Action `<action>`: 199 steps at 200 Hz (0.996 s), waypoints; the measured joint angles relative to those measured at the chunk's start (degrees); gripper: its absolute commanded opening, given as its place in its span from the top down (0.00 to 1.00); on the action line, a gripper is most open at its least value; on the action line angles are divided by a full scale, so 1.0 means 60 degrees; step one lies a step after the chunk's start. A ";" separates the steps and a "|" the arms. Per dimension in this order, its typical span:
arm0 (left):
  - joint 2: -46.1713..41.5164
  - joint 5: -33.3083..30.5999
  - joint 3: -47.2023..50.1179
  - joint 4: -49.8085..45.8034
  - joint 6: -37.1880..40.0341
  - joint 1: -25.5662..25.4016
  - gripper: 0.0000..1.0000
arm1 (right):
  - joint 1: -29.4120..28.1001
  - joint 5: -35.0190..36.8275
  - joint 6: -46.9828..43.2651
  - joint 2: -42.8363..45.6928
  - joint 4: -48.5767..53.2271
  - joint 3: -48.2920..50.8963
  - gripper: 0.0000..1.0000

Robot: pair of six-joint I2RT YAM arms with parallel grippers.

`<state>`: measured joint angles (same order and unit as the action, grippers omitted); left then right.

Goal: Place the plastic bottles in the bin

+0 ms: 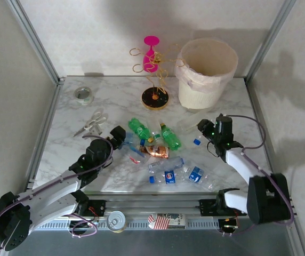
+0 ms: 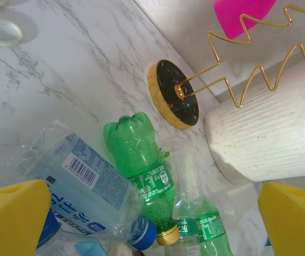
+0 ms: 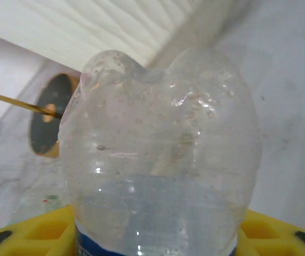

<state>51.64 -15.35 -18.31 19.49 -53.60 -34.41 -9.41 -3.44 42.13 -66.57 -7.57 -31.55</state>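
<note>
Your cream bin (image 1: 198, 93) stands upright with its white liner folded over the rim. In front of the bin your plastic bottles (image 1: 169, 137) lie tipped over in a heap: clear, green, one brown

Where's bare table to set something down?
Free: marble between the clear tape roll and the gold-rimmed black stand base; the left strip below the white-handled scissors; the right edge beside the cream round bin. Crowded: the plastic bottle pile at centre.

White marble-look table (image 1: 115, 98) inside plain grey walls (image 1: 88, 32), aluminium corner posts (image 1: 35, 40)
</note>
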 measured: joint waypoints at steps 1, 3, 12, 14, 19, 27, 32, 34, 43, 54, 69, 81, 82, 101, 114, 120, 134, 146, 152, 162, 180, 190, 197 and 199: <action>-0.0004 -0.0004 0.0004 0.0000 0.0000 0.0007 0.00 | 0.0000 -0.0011 -0.0044 0.0066 0.0029 -0.0011 0.65; -0.0011 -0.0011 0.0011 0.0000 0.0000 0.0011 0.00 | 0.0000 -0.0015 -0.0076 0.0124 0.0051 -0.0025 0.65; -0.0033 -0.0040 0.0051 -0.0004 0.0000 0.0051 0.00 | 0.0000 -0.0084 -0.0299 0.0568 0.0273 -0.0178 0.65; -0.0033 -0.0044 0.0062 -0.0004 0.0000 0.0066 0.00 | 0.0000 -0.0106 -0.0368 0.0663 0.0335 -0.0222 0.65; -0.0036 -0.0066 0.0084 -0.0007 0.0000 0.0084 0.00 | 0.0000 -0.0131 -0.0474 0.0852 0.0444 -0.0342 0.65; -0.0040 -0.0066 0.0120 -0.0007 0.0000 0.0131 0.00 | 0.0000 -0.0160 -0.0681 0.1129 0.0667 -0.0608 0.65; -0.0040 -0.0069 0.0135 -0.0007 -0.0004 0.0153 0.00 | 0.0000 -0.0164 -0.0794 0.1260 0.0794 -0.0812 0.65; -0.0044 -0.0066 0.0146 -0.0007 0.0000 0.0160 0.00 | 0.0000 -0.0168 -0.0863 0.1322 0.0860 -0.0918 0.65; -0.0047 -0.0066 0.0186 -0.0007 -0.0004 0.0204 0.00 | 0.0000 -0.0175 -0.1075 0.1483 0.1075 -0.1384 0.65; -0.0058 -0.0062 0.0248 -0.0007 -0.0004 0.0266 0.00 | 0.0000 -0.0186 -0.1366 0.1581 0.1333 -0.2091 0.65; -0.0109 -0.0055 0.0328 -0.0007 -0.0007 0.0350 0.00 | 0.0000 -0.0189 -0.1701 0.1563 0.1508 -0.3005 0.64; -0.0178 -0.0055 0.0393 -0.0011 -0.0007 0.0419 0.00 | 0.0000 -0.0189 -0.1963 0.1432 0.1592 -0.3716 0.65; -0.0182 -0.0055 0.0397 -0.0011 -0.0007 0.0426 0.00 | 0.0000 -0.0189 -0.1982 0.1410 0.1606 -0.3796 0.65; -0.0339 -0.0055 0.0430 -0.0051 -0.0007 0.0535 0.00 | 0.0000 -0.0193 -0.2320 0.0856 0.1690 -0.4969 0.65; -0.0503 -0.0055 0.0433 -0.0160 -0.0007 0.0594 0.00 | 0.0000 -0.0197 -0.2503 0.0266 0.1654 -0.5767 0.65; -0.0601 -0.0055 0.0433 -0.0233 -0.0011 0.0616 0.00 | 0.0000 -0.0197 -0.2594 -0.0066 0.1668 -0.6145 0.65; -0.0841 -0.0058 0.0444 -0.0397 -0.0007 0.0659 0.00 | 0.0000 -0.0193 -0.2750 -0.0871 0.1672 -0.6980 0.65; -0.1100 -0.0062 0.0477 -0.0557 -0.0004 0.0696 0.00 | 0.0000 -0.0186 -0.2896 -0.1610 0.1708 -0.7715 0.65; -0.1235 -0.0066 0.0506 -0.0623 -0.0007 0.0714 0.01 | 0.0000 -0.0178 -0.2947 -0.1989 0.1727 -0.8083 0.65; -0.1501 -0.0066 0.0568 -0.0787 -0.0007 0.0743 0.00 | 0.0000 -0.0149 -0.3042 -0.2586 0.1781 -0.8652 0.65; -0.2014 -0.0102 0.0725 -0.1107 -0.0004 0.0823 0.00 | 0.0022 -0.0095 -0.3177 -0.3625 0.1974 -0.9763 0.65; -0.2280 -0.0109 0.0816 -0.1257 -0.0007 0.0863 0.00 | 0.0033 -0.0033 -0.3224 -0.4175 0.2073 -1.0386 0.65; -0.2459 -0.0127 0.0885 -0.1366 0.0000 0.0896 0.00 | 0.0058 0.0011 -0.3260 -0.4561 0.2186 -1.0852 0.65; -0.2506 -0.0131 0.0900 -0.1384 -0.0007 0.0903 0.00 | 0.0066 0.0047 -0.3275 -0.4663 0.2208 -1.0976 0.65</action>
<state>36.60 -16.14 -12.91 11.18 -53.65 -28.99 -9.02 -3.16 22.48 -94.54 5.67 -97.41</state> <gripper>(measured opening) 0.995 0.453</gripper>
